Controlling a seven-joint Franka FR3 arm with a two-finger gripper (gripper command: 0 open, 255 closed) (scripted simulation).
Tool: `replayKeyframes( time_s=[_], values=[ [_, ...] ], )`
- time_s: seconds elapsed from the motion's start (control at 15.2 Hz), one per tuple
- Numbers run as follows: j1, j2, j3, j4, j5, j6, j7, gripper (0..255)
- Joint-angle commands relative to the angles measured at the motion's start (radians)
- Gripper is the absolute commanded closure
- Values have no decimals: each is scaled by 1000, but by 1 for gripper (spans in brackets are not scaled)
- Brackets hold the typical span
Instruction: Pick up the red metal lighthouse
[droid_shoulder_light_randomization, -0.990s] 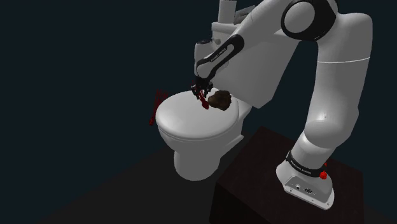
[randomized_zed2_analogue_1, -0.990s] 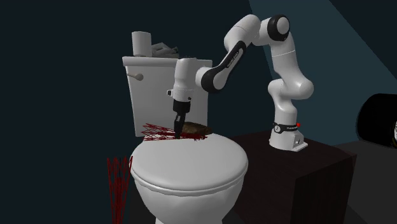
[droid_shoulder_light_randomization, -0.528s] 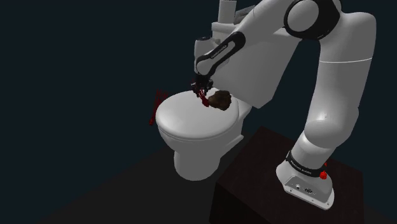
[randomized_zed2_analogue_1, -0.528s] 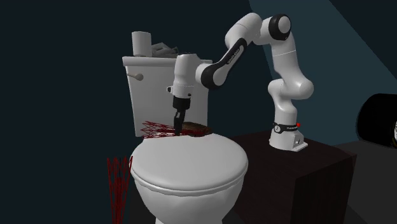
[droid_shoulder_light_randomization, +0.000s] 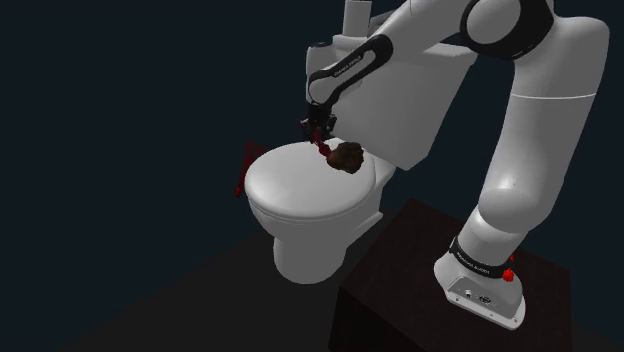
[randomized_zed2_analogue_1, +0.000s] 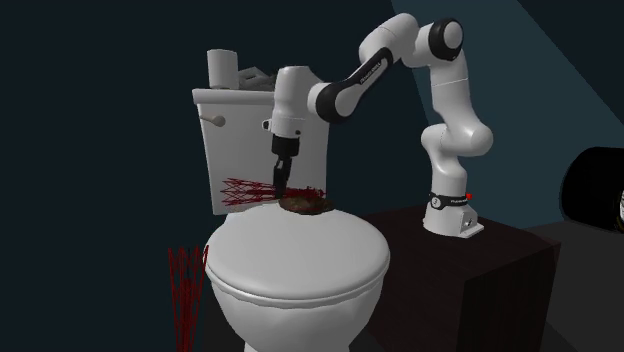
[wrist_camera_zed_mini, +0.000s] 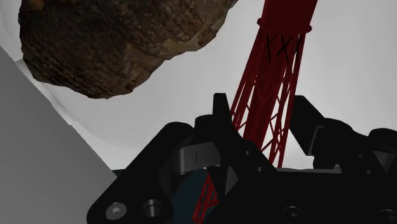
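The black gripper (droid_shoulder_light_randomization: 320, 137) hangs over the white toilet lid (droid_shoulder_light_randomization: 298, 192), a red lighthouse (droid_shoulder_light_randomization: 323, 151) at its tips. A brown rock (droid_shoulder_light_randomization: 347, 156) lies just beside.

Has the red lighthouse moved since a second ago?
Yes. The red lighthouse, clasped by the gripper, has risen: in the second exterior view it now hangs above the toilet lid, higher against the tank.
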Motion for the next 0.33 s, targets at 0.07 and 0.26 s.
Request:
replayKeyframes(
  time_s=[0.07, 0.26],
  values=[
    [-1, -17, 2, 18, 6, -35, -8, 255],
    [-1, -25, 2, 24, 8, -48, -10, 255]
  ],
)
